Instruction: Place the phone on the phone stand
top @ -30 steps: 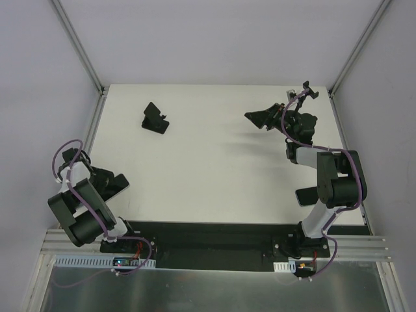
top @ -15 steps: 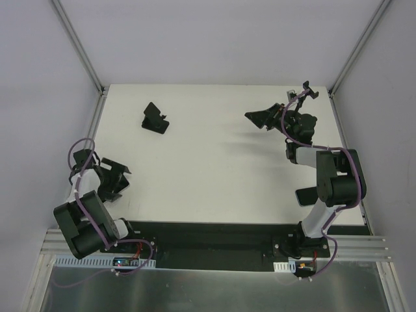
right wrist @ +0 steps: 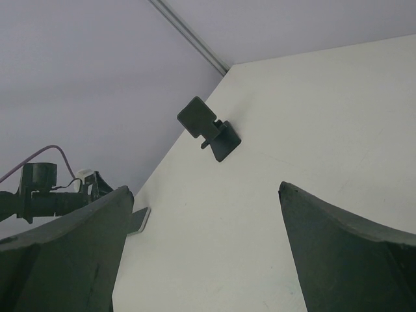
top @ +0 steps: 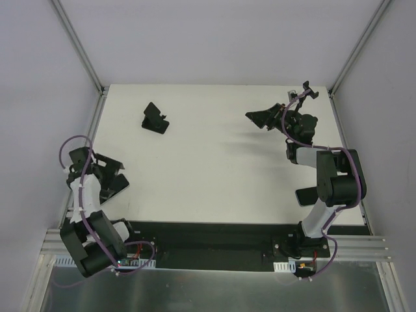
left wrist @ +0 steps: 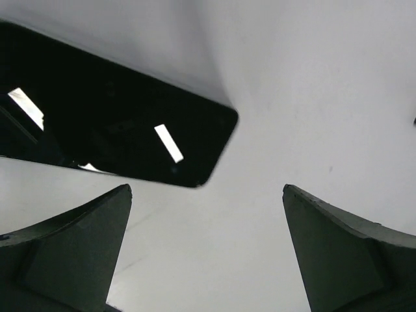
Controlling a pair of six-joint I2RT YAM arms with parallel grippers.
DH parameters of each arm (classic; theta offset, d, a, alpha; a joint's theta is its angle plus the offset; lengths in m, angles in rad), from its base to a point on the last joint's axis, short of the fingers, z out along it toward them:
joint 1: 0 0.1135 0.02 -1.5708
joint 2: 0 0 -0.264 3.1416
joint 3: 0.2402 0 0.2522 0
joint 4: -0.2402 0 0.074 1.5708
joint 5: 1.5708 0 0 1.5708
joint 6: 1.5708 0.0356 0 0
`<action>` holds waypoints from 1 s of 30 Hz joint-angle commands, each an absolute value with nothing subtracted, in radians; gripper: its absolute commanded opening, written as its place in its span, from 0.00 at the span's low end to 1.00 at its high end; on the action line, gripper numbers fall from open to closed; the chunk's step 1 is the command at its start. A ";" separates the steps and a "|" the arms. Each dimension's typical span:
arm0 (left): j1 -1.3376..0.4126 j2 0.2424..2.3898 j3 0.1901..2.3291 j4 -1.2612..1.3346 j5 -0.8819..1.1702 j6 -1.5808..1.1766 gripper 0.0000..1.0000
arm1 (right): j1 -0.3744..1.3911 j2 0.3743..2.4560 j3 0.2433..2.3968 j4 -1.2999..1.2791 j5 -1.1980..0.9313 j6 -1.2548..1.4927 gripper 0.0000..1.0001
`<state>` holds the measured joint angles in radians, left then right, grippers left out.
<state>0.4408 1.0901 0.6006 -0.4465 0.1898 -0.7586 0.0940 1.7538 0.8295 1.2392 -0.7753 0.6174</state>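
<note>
The phone (left wrist: 110, 130) is a glossy black slab lying flat on the white table, ahead of and to the left of my left gripper's gap. Its grey edge (right wrist: 138, 220) also shows in the right wrist view. My left gripper (left wrist: 207, 188) (top: 112, 177) hangs open over the table's left edge, holding nothing. At the far right, my right gripper (right wrist: 205, 188) (top: 260, 118) stands open and empty, facing across the table. The phone stand shows plainly on the far left part of the table. A small black clamp-shaped piece (top: 306, 91) stands behind my right wrist, and I cannot tell whether it belongs to the arm.
A small black folding wedge-shaped stand (top: 155, 119) (right wrist: 209, 130) sits on the far left part of the table. Grey walls and metal corner posts (top: 78, 45) close in the table. The table's left edge (top: 91, 140) runs close by my left gripper.
My left arm has unfolded and its wrist has risen, with the gripper shifting a little farther along the table's left edge. The right arm has not moved.
</note>
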 commanded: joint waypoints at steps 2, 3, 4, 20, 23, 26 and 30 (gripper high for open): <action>0.662 1.132 0.699 -0.566 0.077 -0.585 0.99 | 0.086 1.752 0.827 1.333 -0.793 0.624 0.96; 0.681 1.149 0.715 -0.587 0.062 -0.574 0.99 | 0.086 1.752 0.825 1.335 -0.793 0.623 0.96; 0.693 1.188 0.729 -0.603 0.046 -0.566 0.99 | 0.081 1.752 0.822 1.335 -0.793 0.624 0.96; 0.758 1.443 0.753 -0.444 0.182 -0.563 0.99 | 0.072 1.759 0.822 1.354 -0.793 0.641 0.96; 0.758 1.418 0.694 -0.359 0.279 -0.580 0.99 | 0.069 1.763 0.822 1.359 -0.793 0.649 0.96; 0.758 1.390 0.647 -0.324 0.346 -0.598 0.99 | 0.069 1.767 0.822 1.374 -0.793 0.660 0.96; 0.735 1.367 0.597 -0.249 0.455 -0.635 0.99 | 0.069 1.769 0.824 1.382 -0.793 0.666 0.96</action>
